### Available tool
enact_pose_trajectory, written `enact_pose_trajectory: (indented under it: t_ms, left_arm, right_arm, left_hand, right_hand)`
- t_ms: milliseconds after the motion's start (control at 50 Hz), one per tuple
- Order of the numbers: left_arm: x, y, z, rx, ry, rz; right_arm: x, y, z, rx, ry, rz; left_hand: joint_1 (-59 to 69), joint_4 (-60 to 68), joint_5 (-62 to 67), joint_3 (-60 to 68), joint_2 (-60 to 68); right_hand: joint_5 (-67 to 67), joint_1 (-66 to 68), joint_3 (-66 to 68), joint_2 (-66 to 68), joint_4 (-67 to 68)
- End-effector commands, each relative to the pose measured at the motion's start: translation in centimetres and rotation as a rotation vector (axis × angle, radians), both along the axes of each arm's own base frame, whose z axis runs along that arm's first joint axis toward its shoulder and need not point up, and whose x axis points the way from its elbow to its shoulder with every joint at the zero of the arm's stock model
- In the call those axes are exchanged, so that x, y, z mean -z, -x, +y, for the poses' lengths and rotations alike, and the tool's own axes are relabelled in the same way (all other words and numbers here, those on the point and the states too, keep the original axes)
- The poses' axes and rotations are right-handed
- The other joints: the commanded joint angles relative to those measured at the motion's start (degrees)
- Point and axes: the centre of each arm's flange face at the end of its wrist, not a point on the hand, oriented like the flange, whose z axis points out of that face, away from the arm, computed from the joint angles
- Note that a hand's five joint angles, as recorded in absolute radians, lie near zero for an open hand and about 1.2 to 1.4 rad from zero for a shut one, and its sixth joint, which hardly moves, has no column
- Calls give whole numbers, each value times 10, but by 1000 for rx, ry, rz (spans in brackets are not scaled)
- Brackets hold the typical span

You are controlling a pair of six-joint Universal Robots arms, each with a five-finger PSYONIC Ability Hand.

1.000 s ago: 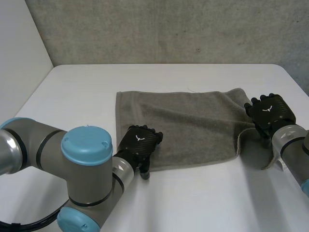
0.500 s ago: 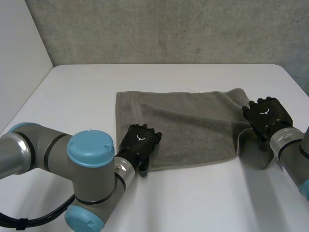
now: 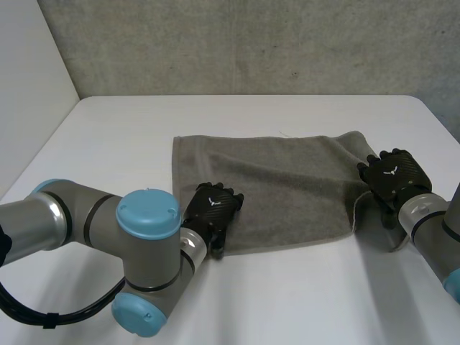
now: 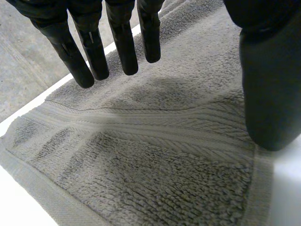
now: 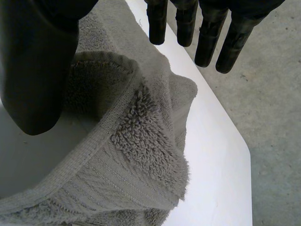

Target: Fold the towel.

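A grey towel lies spread on the white table, flat except at its right end. There the edge is rumpled and stands up in a fold. My left hand hovers over the towel's near left corner, fingers straight and thumb apart, holding nothing. My right hand is over the raised right edge, open, with fingers straight above the bunched cloth and the thumb beside it.
A grey wall runs behind the table. The table's right edge lies close to the right hand, with concrete floor beyond it. Bare table surface stretches to the left of and in front of the towel.
The left arm has swung rightward while its hand stays over the near left corner. The right hand has crept slightly left over the towel's right edge.
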Motion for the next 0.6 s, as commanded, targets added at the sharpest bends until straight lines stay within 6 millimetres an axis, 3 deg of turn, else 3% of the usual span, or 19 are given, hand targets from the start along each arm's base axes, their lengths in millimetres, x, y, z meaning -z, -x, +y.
enact_pose_trajectory:
  t_ms: [20, 360, 600]
  left_arm:
    - [-1, 2, -9, -11, 12, 10]
    - [7, 3, -22, -12, 52, -34]
    - [0, -2, -31, -37, 75, -37]
  right_arm:
    - [1, 0, 0, -2, -2, 2]
    - [1, -1, 1, -3, -4, 2]
    - [4, 0, -1, 0, -10, 4]
  left_hand:
    - [-32, -36, -116, -26, -36]
    - [32, 28, -52, 38, 28]
    - [84, 80, 0, 90, 80]
  right_hand:
    - [-32, -32, -42, -43, -47]
    - [-32, -32, -42, -43, -47]
    - [-32, -32, -42, -43, -47]
